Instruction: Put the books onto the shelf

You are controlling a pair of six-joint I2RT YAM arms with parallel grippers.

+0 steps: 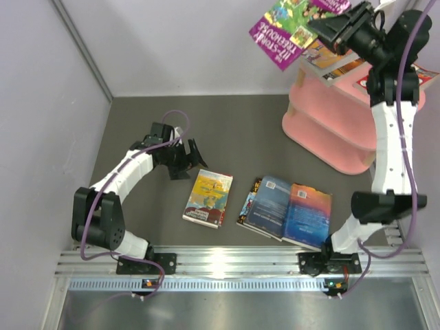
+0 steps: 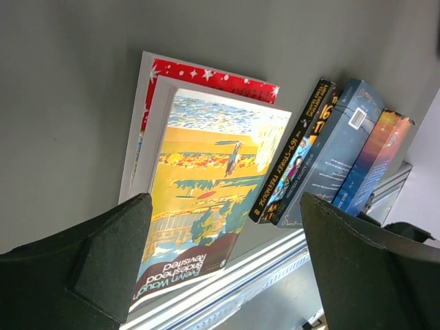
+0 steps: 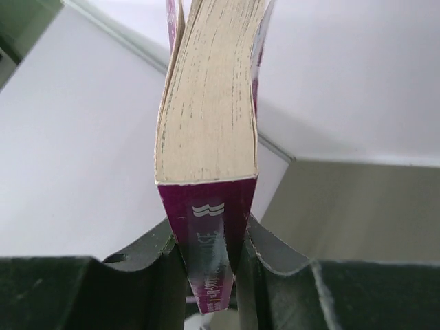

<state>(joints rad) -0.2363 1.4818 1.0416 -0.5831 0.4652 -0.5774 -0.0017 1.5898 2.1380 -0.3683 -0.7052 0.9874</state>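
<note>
Dark grey table point(image 1: 234, 130), pale walls point(image 1: 172, 41). Near: yellow book point(image 1: 208, 198) and blue books point(image 1: 289, 210) lie flat; left gripper point(image 1: 187, 162) hangs spread wide, empty. Far: right gripper point(image 1: 333, 30) pinches the purple Treehouse book point(image 1: 287, 29) by its spine end above the pink shelf point(image 1: 330, 130). I reckon that small bite could let it swing or slip; arm stretched up high

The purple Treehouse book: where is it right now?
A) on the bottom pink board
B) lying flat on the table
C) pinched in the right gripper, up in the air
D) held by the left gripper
C: the right gripper is shut on the purple Treehouse book, holding it in the air beside the pink shelf.
</note>
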